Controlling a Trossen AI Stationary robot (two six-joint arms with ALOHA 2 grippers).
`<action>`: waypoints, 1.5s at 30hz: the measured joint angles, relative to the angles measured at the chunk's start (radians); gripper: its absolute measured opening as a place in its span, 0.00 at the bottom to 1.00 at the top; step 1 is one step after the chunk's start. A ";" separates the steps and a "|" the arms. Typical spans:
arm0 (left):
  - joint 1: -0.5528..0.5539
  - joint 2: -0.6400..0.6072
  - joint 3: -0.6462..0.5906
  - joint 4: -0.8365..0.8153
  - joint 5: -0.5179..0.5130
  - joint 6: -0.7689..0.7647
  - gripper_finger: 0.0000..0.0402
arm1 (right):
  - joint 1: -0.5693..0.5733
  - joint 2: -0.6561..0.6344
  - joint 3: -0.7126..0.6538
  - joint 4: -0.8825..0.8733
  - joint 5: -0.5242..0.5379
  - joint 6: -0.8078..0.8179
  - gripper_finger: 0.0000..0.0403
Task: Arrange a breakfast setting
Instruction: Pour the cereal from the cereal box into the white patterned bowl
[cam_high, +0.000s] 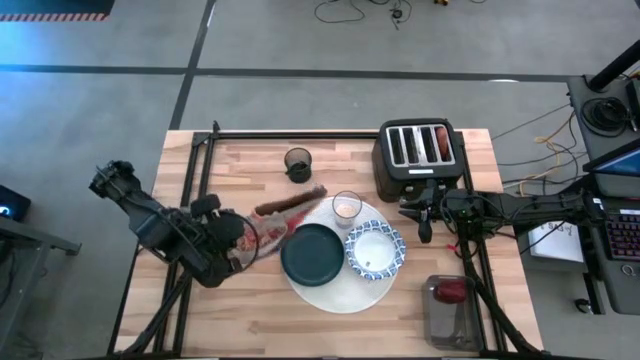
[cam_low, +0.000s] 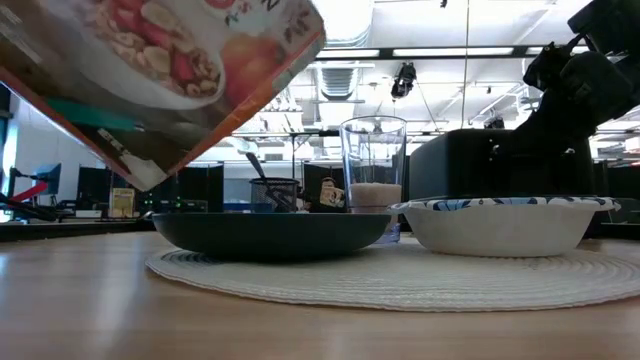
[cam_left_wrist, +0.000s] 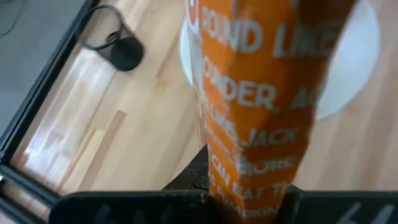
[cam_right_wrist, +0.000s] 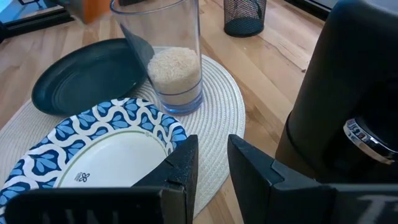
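A cereal box (cam_high: 285, 215) hangs tilted above the table's left half, with my left gripper (cam_high: 235, 245) shut on it. In the low view the box (cam_low: 190, 70) is well above the dark green plate (cam_low: 265, 232). Plate (cam_high: 312, 252), blue-and-white bowl (cam_high: 375, 250) and clear glass (cam_high: 347, 208) stand on the round white mat (cam_high: 335, 295). The glass (cam_right_wrist: 168, 56) has a white filling in its lower part. My right gripper (cam_high: 425, 228) waits open and empty between bowl and toaster, its fingers (cam_right_wrist: 186, 158) over the mat's edge. A red apple (cam_high: 452, 292) lies in a clear container. My left gripper pinches the cereal box between its two fingers across the narrow orange side (cam_left_wrist: 249, 186), at the box's end nearest the arm. The fingers slant downward from the table's left. The box is lifted clear and tilted, stretching away from the gripper toward the glass.
A black four-slot toaster (cam_high: 418, 150) stands at the far right, close behind my right gripper. A black mesh cup (cam_high: 297, 163) stands far of the box. The clear container (cam_high: 450, 320) sits at the near right corner. Bare wood lies along the near edge.
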 joint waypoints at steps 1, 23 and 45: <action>0.000 0.015 0.017 0.000 0.009 0.013 0.00 | 0.000 0.000 0.000 0.000 0.000 0.000 0.19; 0.045 0.181 0.250 0.000 0.240 0.247 0.00 | 0.000 0.000 0.000 0.000 0.000 0.000 0.19; 0.169 0.325 0.449 0.001 0.418 0.409 0.00 | 0.000 0.000 0.000 0.000 0.000 0.000 0.19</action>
